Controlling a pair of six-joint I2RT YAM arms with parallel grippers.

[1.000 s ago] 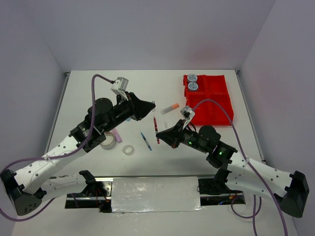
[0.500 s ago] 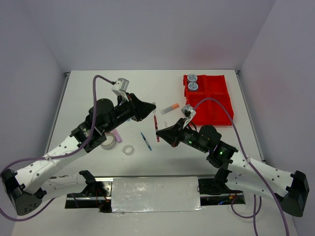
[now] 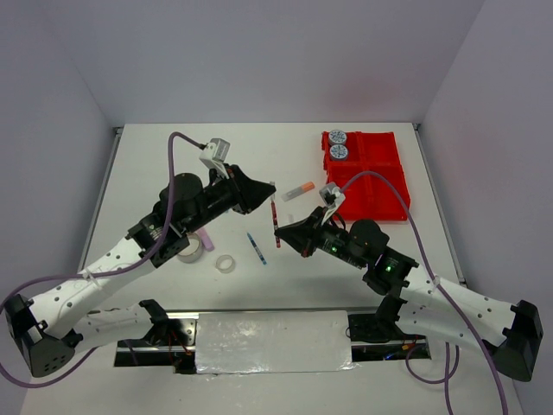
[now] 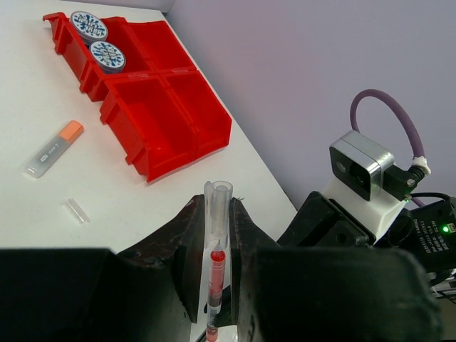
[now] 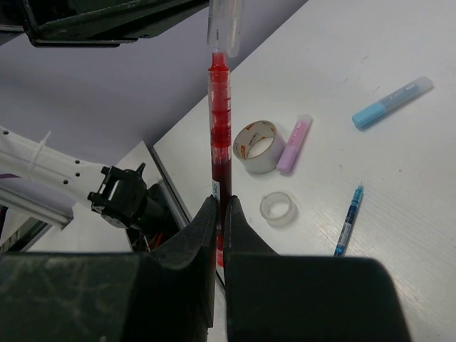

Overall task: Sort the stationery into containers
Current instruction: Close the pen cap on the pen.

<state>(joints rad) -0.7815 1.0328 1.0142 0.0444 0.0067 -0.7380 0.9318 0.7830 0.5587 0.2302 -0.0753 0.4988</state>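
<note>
My left gripper [image 3: 270, 188] is shut on a clear pen cap [image 4: 217, 205], held above the table. My right gripper [image 3: 281, 232] is shut on a red pen [image 5: 220, 128] and holds it in line with the cap [image 5: 224, 25], its tip at the cap's mouth. The pen also shows between the left fingers [image 4: 214, 274]. The red four-compartment tray [image 3: 371, 186] stands at the back right, with two blue-patterned tape rolls [image 3: 337, 137] [image 3: 340, 152] in its far left compartment.
On the table lie an orange-capped stick [image 3: 299, 190], a blue pen [image 3: 257, 248], a clear tape ring [image 3: 225, 263], a larger tape roll [image 3: 190, 248], a pink stick [image 3: 206, 239] and a blue stick [image 5: 392, 102]. A small clear piece [image 4: 75, 211] lies near the orange-capped stick.
The left arm has shifted slightly, with the cap staying at the pen's tip. The right gripper and the red pen have barely moved.
</note>
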